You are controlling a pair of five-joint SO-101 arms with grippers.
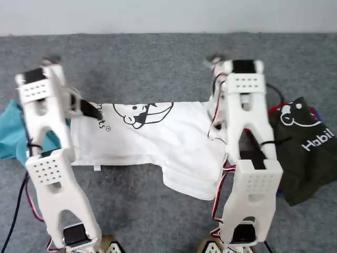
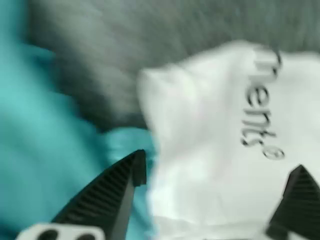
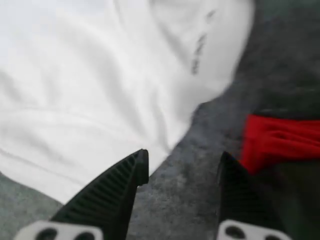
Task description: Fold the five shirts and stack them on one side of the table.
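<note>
White shirt lies spread across the middle of the grey table, btwn the two arms. Its print is along the far edge and a loose flap sags toward the near side on the right. It isn't folded up yet.

Left arm stands at the shirt's left end. Left claw is low over that end with its jaws wide apart and nothing in them. In the wrist view, white cloth w/ grey lettering sits btwn the black fingers. Teal shirt is bunched at the table's left edge, partly under that arm and touching the white one; up close its edge runs right beside the white hem.

Right arm is at the shirt's right end. Right claw is also spread open and empty. One finger is over the white shirt's edge, the other over bare grey table near a red shirt.

Dark shirt w/ a white bear print lies in a heap on the far right, beside the right arm, with the red one poking out from under it.

Can't tell whether either claw touches the cloth.
</note>
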